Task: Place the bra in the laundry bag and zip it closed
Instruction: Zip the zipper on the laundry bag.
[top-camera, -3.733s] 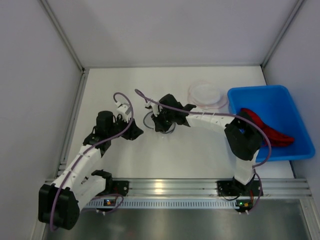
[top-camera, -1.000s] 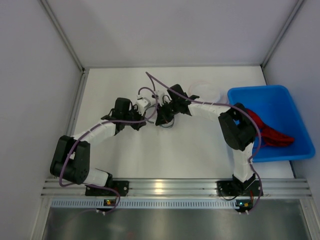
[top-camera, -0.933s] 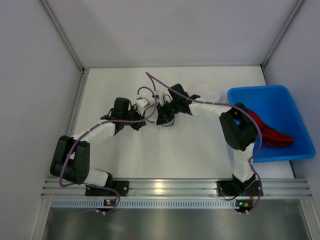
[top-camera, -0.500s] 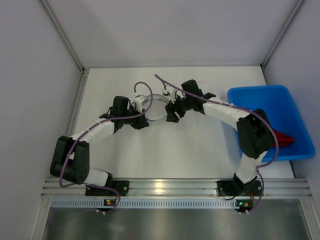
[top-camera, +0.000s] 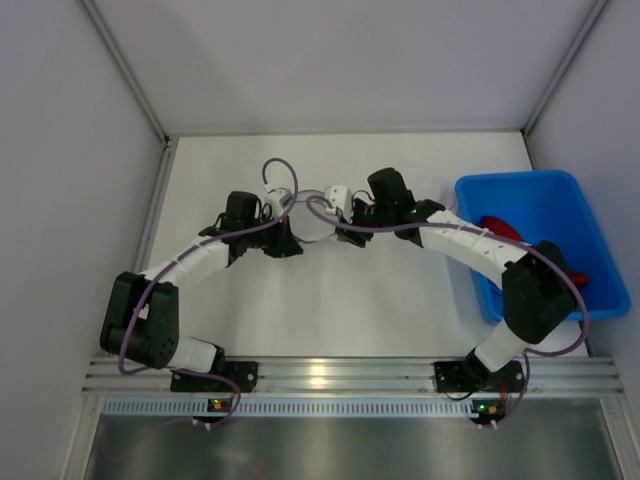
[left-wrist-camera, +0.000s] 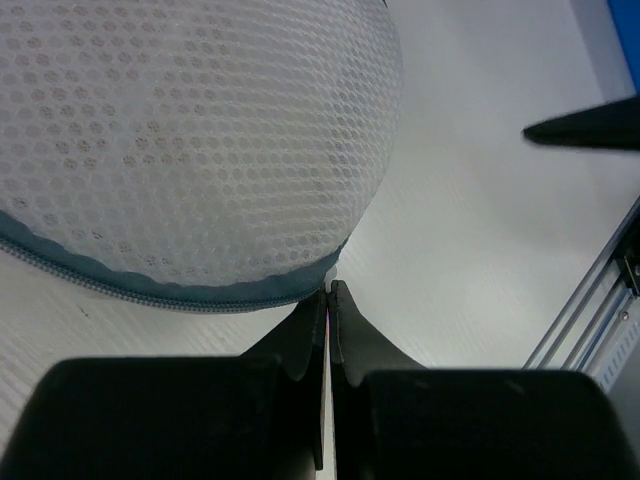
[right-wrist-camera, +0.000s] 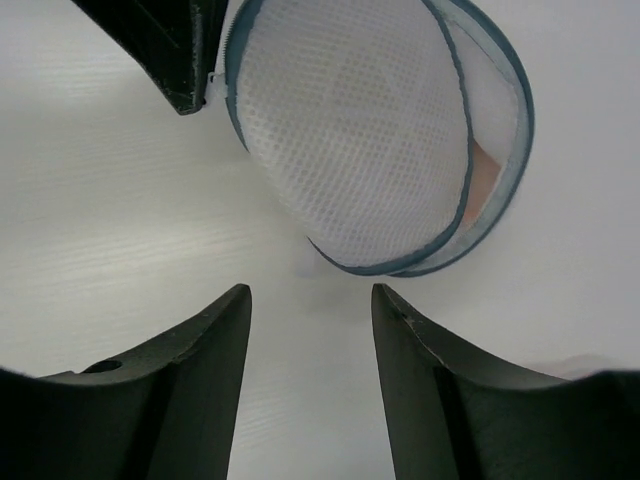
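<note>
The laundry bag (top-camera: 313, 225) is a round white mesh pouch with a blue-grey zipper rim, held up off the white table by my left gripper, between both grippers. It fills the upper left of the left wrist view (left-wrist-camera: 190, 140) and sits ahead in the right wrist view (right-wrist-camera: 350, 130). A skin-coloured patch (right-wrist-camera: 487, 165), apparently the bra, shows through the gap in its rim on the right side. My left gripper (left-wrist-camera: 329, 292) is shut, its tips pinching the bag's rim at the left (top-camera: 284, 244). My right gripper (right-wrist-camera: 310, 292) is open and empty, just short of the bag's near edge (top-camera: 347, 233).
A blue bin (top-camera: 520, 188) stands at the right of the table with a red garment (top-camera: 497, 222) in it, partly under the right arm. White walls enclose the table on three sides.
The right arm has swung rightward and its gripper has drawn back off the bag, which now shows between the grippers. The left gripper has stayed at the bag's rim over the last second.
</note>
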